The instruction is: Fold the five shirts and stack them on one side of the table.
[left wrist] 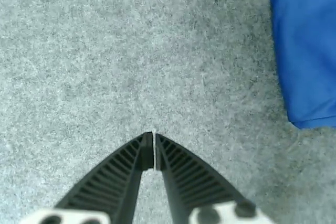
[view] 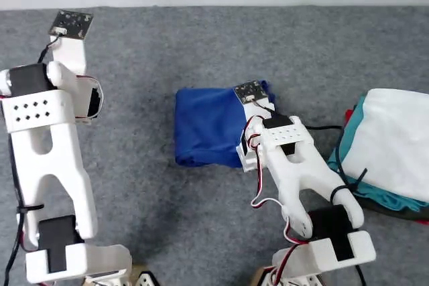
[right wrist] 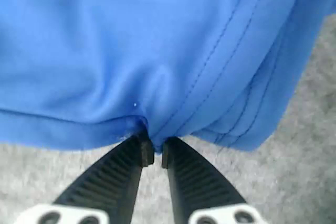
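Observation:
A folded blue shirt (view: 208, 125) lies in the middle of the grey table. My right gripper (right wrist: 153, 148) is shut on the hem of the blue shirt (right wrist: 157, 40), pinching a fold of cloth at the shirt's right side. The right arm (view: 288, 145) covers that edge from above. My left gripper (left wrist: 154, 137) is shut with nothing in it, hovering over bare grey surface, and the blue shirt (left wrist: 310, 51) lies well off to its side. The left arm (view: 40, 112) stands at the table's left.
A stack of folded shirts sits at the right edge, a white one (view: 395, 142) on top of a teal one (view: 348, 155), with red and dark cloth showing beneath. The grey table (view: 147, 51) is bare between the left arm and the blue shirt.

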You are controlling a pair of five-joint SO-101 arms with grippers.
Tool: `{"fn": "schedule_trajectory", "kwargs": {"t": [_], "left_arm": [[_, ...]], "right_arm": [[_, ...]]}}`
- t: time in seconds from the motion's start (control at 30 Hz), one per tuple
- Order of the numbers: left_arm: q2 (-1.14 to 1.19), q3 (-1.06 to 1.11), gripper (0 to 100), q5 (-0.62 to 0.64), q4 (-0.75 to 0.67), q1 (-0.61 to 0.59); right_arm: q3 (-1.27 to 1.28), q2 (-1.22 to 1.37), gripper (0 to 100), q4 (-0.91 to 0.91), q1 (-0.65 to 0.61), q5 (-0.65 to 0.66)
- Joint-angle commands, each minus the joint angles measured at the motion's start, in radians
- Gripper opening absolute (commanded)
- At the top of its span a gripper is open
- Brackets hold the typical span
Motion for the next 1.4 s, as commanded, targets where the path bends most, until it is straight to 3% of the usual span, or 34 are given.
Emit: {"fn": "schedule_trajectory", "kwargs": {"t": [0.0,0.23,0.63,0.83,1.0,1.23,1.37], "left_arm": [[-0.048,-0.004,1,-0.011,0.017,-0.002],[-0.048,-0.004,1,-0.048,0.017,-0.002],[-0.048,-0.004,1,-0.06,0.017,-0.002],[-0.048,-0.004,1,-0.06,0.017,-0.002],[-0.048,-0.004,1,-0.06,0.018,-0.003],[-0.048,-0.004,1,-0.06,0.018,-0.003],[-0.048,-0.004,1,-0.06,0.018,-0.003]], "right_arm": [[-0.08,-0.008,1.0,0.085,-0.001,0.035],[-0.226,-0.084,0.9,0.211,0.087,0.167],[-0.29,0.041,0.9,0.202,0.271,0.382],[-0.29,0.018,6.9,0.205,0.231,0.376],[-0.347,-0.09,18.2,0.234,0.15,0.238],[-0.446,-0.101,18.1,0.114,0.088,0.209],[-0.45,-0.044,10.9,0.025,0.093,0.218]]}}
